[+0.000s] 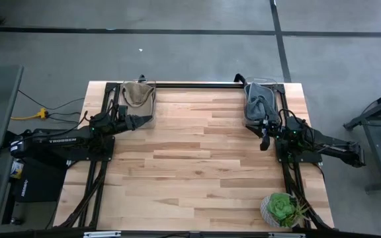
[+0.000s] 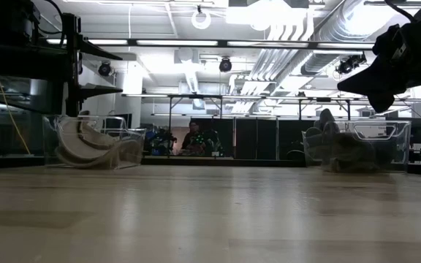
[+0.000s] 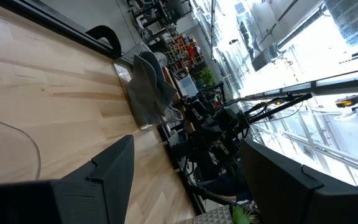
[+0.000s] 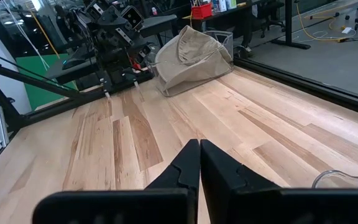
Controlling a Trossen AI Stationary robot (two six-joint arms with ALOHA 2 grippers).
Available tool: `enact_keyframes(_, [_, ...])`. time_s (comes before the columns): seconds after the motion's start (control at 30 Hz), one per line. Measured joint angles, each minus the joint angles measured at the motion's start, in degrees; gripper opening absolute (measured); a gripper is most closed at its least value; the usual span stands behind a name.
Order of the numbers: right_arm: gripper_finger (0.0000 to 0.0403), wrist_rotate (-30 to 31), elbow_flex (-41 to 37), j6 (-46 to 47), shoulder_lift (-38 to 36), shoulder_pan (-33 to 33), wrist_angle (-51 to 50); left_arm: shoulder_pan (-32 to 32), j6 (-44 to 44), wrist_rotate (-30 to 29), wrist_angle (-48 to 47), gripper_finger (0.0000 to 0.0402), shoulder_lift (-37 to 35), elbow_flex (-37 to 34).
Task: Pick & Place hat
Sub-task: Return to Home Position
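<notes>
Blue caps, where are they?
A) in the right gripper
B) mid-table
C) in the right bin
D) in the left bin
C: the blue caps lie inside the right bin. The left bin holds beige caps, and the right gripper is shut on nothing.

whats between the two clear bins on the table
Nothing: in the high view only bare wooden table runs between the left bin and the right bin.
</notes>
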Motion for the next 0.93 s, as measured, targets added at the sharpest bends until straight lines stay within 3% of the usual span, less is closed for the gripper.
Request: enact_keyframes(0.93, [0.0003, -0.02, 0.00, 0.00, 0.00, 0.02, 0.00, 0.00, 0.00, 0.00, -0.02, 0.0252, 0.02, 0.00])
